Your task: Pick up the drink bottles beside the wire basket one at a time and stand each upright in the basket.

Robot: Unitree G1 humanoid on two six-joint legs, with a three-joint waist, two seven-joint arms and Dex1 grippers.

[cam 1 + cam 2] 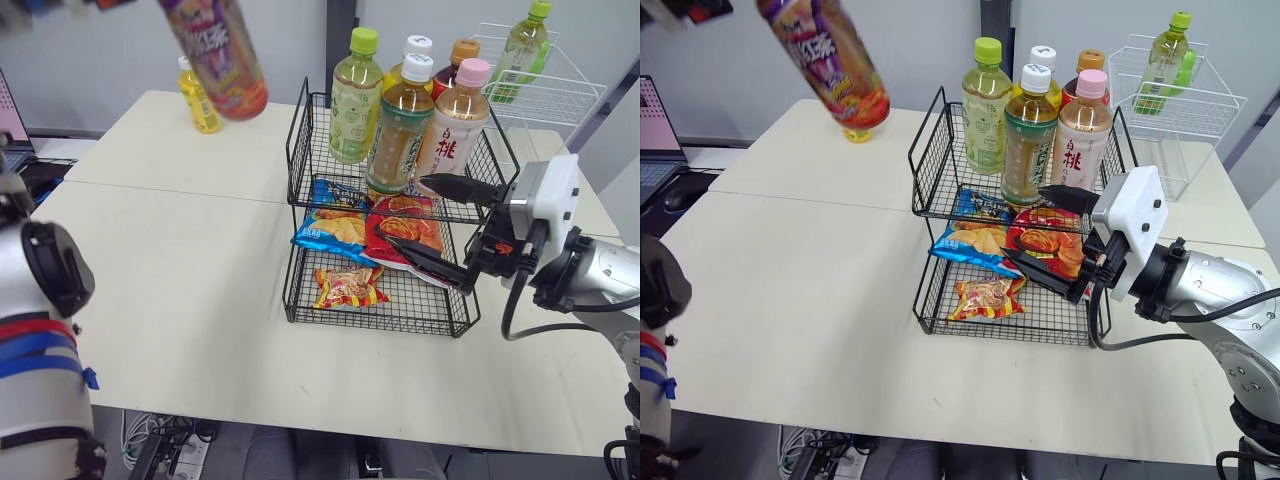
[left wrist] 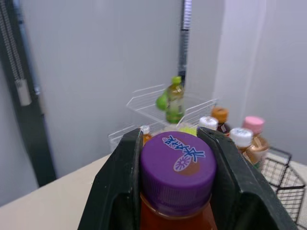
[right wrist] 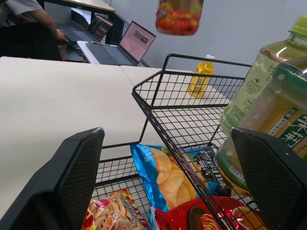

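Left gripper (image 2: pixel 171 138) clamps the bottle (image 1: pixel 215 55) by its cap, up left of the basket (image 1: pixel 297 150). Right gripper (image 1: pixel 408 212) gapes empty at the basket's right. Best straighten the bottle over the basket's bare front-left corner, then lower.

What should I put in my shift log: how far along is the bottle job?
Done: five bottles stand upright in the upper tier of the black wire basket. In hand: the left gripper is shut on a purple-capped bottle, high over the table. Left: that one, plus a yellow bottle standing on the table. The right gripper is open.
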